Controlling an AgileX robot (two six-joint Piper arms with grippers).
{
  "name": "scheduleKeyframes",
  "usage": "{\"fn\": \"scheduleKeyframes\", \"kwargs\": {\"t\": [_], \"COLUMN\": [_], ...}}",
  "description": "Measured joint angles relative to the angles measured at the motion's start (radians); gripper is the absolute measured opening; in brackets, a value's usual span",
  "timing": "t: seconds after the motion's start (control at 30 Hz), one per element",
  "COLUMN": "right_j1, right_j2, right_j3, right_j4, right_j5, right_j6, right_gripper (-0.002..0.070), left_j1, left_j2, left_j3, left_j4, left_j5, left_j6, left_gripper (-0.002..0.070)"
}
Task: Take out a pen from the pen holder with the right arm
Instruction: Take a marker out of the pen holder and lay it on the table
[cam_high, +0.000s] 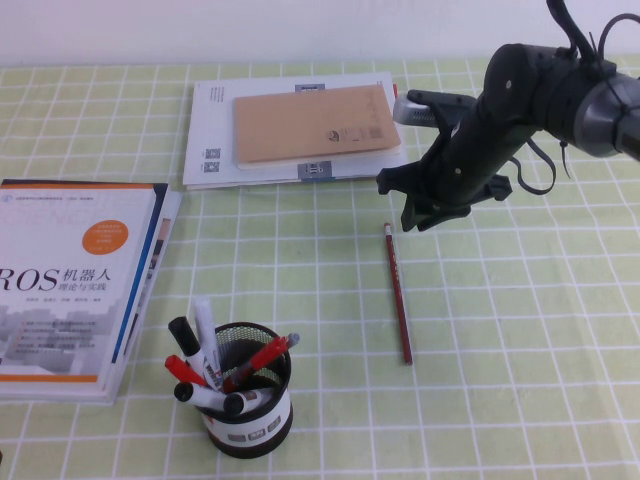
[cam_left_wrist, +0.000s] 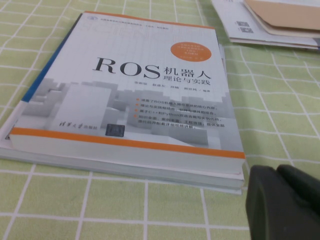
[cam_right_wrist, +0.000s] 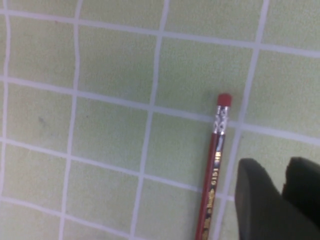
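- Your right gripper hangs over the middle of the green checked tablecloth, just in front of the paper stack and right by the far end of the pencil.
- In the right wrist view you can see the right gripper with its two dark fingers parted by only a narrow gap. Nothing sits between them, so it has hold of nothing.
- The pencil lies flat on the cloth, just beside those fingers, clear of the gap. It is dark red with gold lettering, a metal ferrule and a red eraser.
- From the high view, the pencil's eraser end points away from you towards the gripper, and its other end points back towards your side of the table.
- The black mesh pen holder stands upright near your edge of the table, left of the pencil and well apart from the right gripper.
- The holder has several black-and-white markers and a red pen leaning in it.
- The ROS textbook lies flat on the left side of the table, to the left of the pen holder.
- A brown notebook rests on white booklets at the far side of the table.
- Your left gripper appears only in the left wrist view, low over the cloth just beside the near corner of the ROS textbook. You cannot tell whether it is open or closed.
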Motion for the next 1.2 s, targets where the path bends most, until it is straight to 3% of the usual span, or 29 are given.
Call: {"fn": "scheduleKeyframes", "kwargs": {"t": [0.2, 0.5, 0.67, 1.2], "right_j1": [0.000, 0.015, 0.015, 0.015], "right_j2": [-0.086, -0.520, -0.743, -1.342], "right_j3": [0.054, 0.445, 0.605, 1.031], "right_j4": [-0.036, -0.111, -0.144, -0.175], "right_j5": [-0.054, -0.285, -0.262, -0.178], "right_j6": [-0.002, -0.004, -0.004, -0.030], "right_gripper": [0.0094, 0.0040, -0.0003, -0.0012], "left_j1": [0.000, 0.000, 0.000, 0.000], "left_j2": [0.000, 0.000, 0.000, 0.000], "left_j3": [0.000, 0.000, 0.000, 0.000], "left_j4": [0.000, 0.000, 0.000, 0.000], "left_j5": [0.000, 0.000, 0.000, 0.000], "left_j6": [0.000, 0.000, 0.000, 0.000], "left_gripper": [-0.0008, -0.0008, -0.0008, -0.0008]}}
